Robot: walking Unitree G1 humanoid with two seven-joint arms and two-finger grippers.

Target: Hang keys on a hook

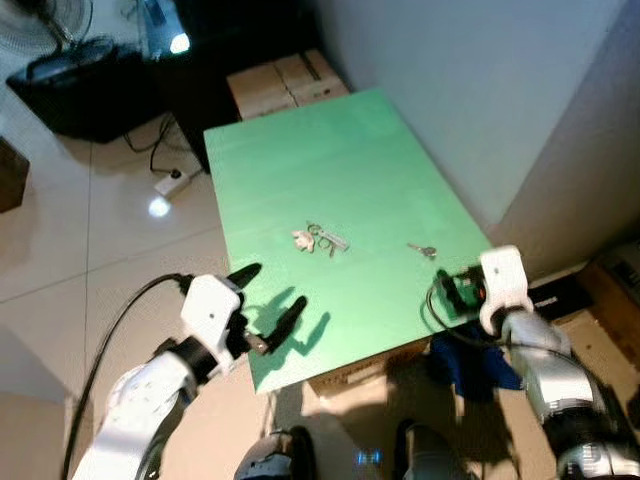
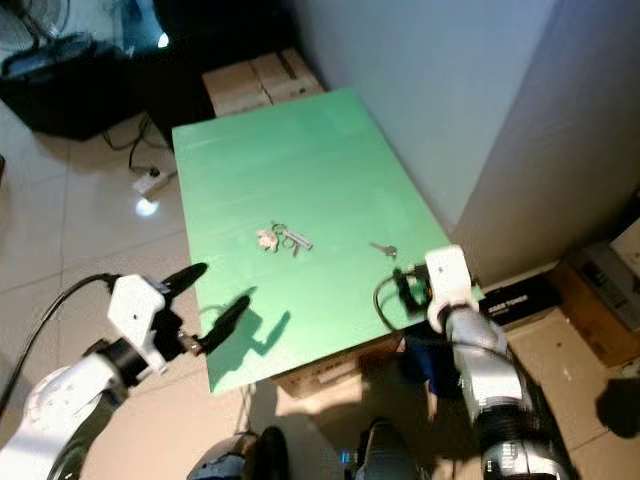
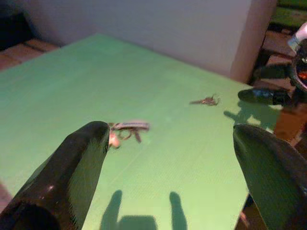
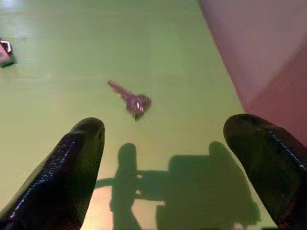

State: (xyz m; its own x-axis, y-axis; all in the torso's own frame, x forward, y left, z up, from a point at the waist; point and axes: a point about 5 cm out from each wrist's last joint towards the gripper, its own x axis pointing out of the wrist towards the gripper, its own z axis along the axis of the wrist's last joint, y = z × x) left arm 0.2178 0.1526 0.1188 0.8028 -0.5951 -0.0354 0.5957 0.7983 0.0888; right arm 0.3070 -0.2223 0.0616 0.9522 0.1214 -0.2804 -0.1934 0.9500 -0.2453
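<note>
Green tabletop (image 1: 360, 170): a bunch of keys (image 1: 322, 239) with a pale tag is lying near its middle, and a single small key (image 1: 422, 250) is lying well apart from it toward the robot's right, near the wall-side edge. Left gripper (image 1: 270, 295) is hovering over the tabletop's near left edge with fingers spread wide and holding nothing, the bunch of keys lying ahead of it. Right gripper (image 4: 172, 158) is hovering at the near right corner, fingers likewise wide and empty, the small key just ahead; what appear to be cardboard boxes (image 1: 285, 85) are sitting beyond the far end.
</note>
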